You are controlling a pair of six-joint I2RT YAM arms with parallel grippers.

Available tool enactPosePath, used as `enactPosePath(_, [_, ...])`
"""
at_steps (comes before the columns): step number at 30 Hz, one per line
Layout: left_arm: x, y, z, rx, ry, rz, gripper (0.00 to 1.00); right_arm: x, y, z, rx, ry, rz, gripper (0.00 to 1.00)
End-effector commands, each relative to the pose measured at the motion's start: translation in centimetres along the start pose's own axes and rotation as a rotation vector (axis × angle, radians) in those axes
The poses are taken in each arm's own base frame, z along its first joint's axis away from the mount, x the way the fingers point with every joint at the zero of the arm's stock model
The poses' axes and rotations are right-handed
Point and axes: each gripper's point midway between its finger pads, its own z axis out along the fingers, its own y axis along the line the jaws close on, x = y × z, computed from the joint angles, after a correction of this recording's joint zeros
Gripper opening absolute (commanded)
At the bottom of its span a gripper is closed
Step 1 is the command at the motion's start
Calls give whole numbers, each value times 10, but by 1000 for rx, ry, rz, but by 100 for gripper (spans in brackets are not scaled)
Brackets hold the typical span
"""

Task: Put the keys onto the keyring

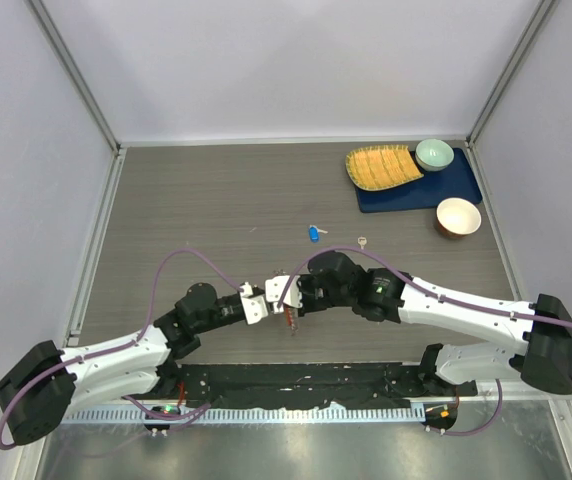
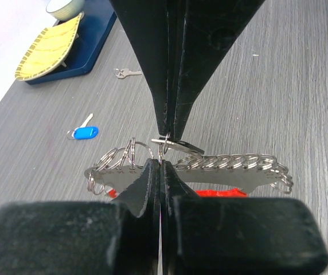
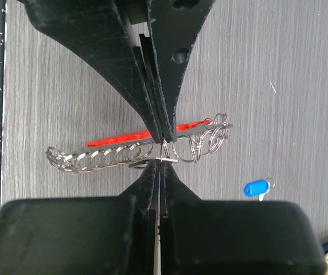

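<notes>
The keyring (image 2: 227,172) is a silvery bar strung with many wire rings, with a long red fob (image 3: 121,138) behind it. My left gripper (image 2: 161,164) is shut on the bar's middle and holds it above the table. My right gripper (image 3: 161,161) meets it tip to tip, shut on a small ring carrying a dark flat key (image 2: 186,146). In the top view both grippers, left (image 1: 269,305) and right (image 1: 290,299), join over the near middle of the table. A blue-headed key (image 1: 314,233) and a plain silver key (image 1: 363,241) lie loose on the table beyond them.
At the back right a dark blue mat (image 1: 436,192) carries a yellow woven plate (image 1: 381,166) and a pale green bowl (image 1: 434,154). A brown bowl (image 1: 458,217) stands beside the mat. A black strip (image 1: 296,378) runs along the near edge.
</notes>
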Motion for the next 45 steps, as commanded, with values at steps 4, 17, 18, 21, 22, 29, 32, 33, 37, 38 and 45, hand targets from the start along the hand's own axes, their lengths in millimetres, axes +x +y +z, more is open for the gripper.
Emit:
enactPosePath(4, [-33, 14, 1, -50, -112, 29, 1, 1, -16, -4, 87, 42, -25, 1])
enactPosePath(17, [-34, 14, 1, -54, -123, 27, 0, 16, -11, 2, 75, 96, -21, 1])
enactPosePath(18, [-34, 14, 1, -54, -123, 29, 0, 17, -10, 4, 72, 101, -21, 1])
enactPosePath(21, [-36, 15, 0, -57, -133, 26, 0, 20, -9, 6, 68, 110, -20, 1])
enactPosePath(22, [-37, 14, 0, -54, -136, 25, 0, 21, -8, 6, 65, 114, -19, 1])
enactPosePath(29, [-36, 15, -1, -72, -153, 13, 0, 20, 1, 10, 22, 95, -6, 1])
enactPosePath(32, [-32, 15, -1, -85, -156, -1, 0, 21, 6, 12, 11, 88, 17, 1])
enactPosePath(33, [-30, 16, -2, -95, -154, -9, 0, 22, 8, 12, 7, 86, 25, 1])
enactPosePath(37, [-24, 14, -8, -122, -163, -38, 0, 21, 12, 12, 11, 44, 64, 1])
enactPosePath(38, [-20, 12, -9, -122, -154, -42, 0, 21, 12, 12, 12, 39, 72, 1])
enactPosePath(45, [-11, 6, -11, -113, -139, -61, 0, 16, 11, 11, 17, 0, 80, 1])
